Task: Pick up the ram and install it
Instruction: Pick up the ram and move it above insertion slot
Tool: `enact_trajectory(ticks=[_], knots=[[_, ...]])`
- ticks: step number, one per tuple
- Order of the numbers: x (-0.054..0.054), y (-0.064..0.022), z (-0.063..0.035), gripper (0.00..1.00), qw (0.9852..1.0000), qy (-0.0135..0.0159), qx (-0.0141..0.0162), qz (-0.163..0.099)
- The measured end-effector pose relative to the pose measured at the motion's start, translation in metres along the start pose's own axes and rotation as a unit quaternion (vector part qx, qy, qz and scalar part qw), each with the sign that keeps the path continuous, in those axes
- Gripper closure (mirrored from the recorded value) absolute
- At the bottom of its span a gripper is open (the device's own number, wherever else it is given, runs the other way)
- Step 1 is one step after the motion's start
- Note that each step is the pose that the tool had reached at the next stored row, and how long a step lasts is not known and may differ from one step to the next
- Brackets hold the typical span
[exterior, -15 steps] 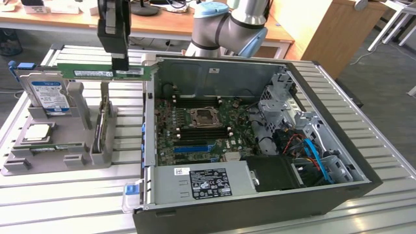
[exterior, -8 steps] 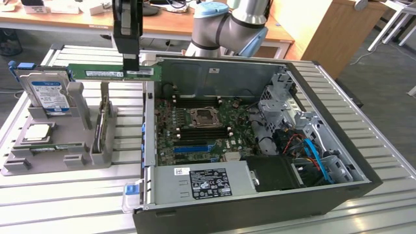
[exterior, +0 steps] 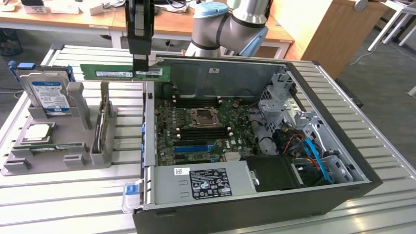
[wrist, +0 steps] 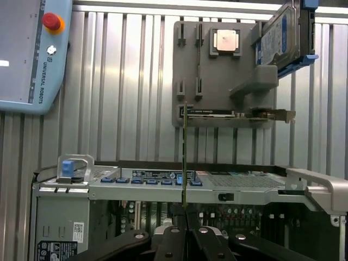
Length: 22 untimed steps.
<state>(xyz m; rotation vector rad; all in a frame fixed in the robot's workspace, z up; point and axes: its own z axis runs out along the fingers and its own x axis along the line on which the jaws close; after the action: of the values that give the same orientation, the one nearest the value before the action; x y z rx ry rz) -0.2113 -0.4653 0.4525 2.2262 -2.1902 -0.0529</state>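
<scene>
The gripper (exterior: 141, 66), clamped shut on the ram (exterior: 107, 73), hangs over the case (exterior: 260, 209) wall. Any tilt could snag it

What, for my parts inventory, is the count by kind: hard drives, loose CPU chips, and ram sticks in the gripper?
hard drive: 1
CPU chip: 1
ram in the gripper: 1
Total: 3

Bright room light, glare on slatted table (exterior: 364, 210)
</scene>
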Motion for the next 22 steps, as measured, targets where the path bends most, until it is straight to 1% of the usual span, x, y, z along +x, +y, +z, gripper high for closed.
enact_trajectory(ticks=[15, 22], knots=[[0.001, -0.0220, -0.0008, 0.88, 1.0000, 0.0000, 0.0000, 0.000], [0.001, -0.0344, -0.0012, 0.88, 1.0000, 0.0000, 0.0000, 0.000]])
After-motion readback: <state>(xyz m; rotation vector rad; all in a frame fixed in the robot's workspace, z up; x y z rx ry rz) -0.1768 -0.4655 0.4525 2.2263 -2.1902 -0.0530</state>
